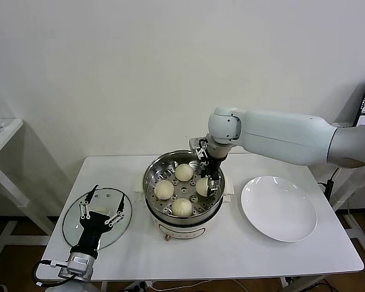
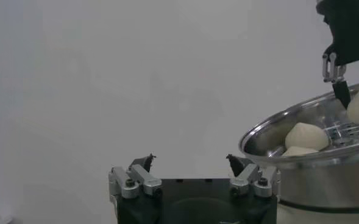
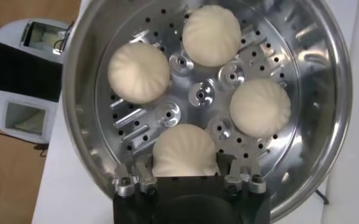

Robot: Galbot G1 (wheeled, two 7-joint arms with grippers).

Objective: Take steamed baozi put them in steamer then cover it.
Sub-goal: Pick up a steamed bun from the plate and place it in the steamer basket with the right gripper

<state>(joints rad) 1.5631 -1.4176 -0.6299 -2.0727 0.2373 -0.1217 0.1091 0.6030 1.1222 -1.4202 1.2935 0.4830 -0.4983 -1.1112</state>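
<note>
The steamer point(image 1: 182, 193) stands at the middle of the white desk point(image 1: 243, 255), its steel pot open at the top. Three baozi point(image 1: 184, 172) lie on the perforated tray floor: one at 12 o'clock, one at 9 o'clock and one at 6 o'clock; the fourth, at 3 o'clock point(image 1: 204, 185), is held just above it.

The right tool point(image 1: 205, 181) reaches down into the pot at its 3 o'clock side. In the right wrist view its fingers point(image 3: 133, 176) sit on either side of the nearest baozi point(image 3: 184, 152), touching or just beside it, so the right tool point(image 3: 185, 176) appears to grip that bun, which is still just above the tray.

A glass lid point(image 1: 97, 219) lies flat on the desk at 9 o'clock from the steamer, near the desk's edge. The left tool point(image 1: 100, 205) hovers over it with its fingers spread wide apart, holding nothing. An empty white plate point(image 1: 278, 208) sits at 3 o'clock from the steamer.
</note>
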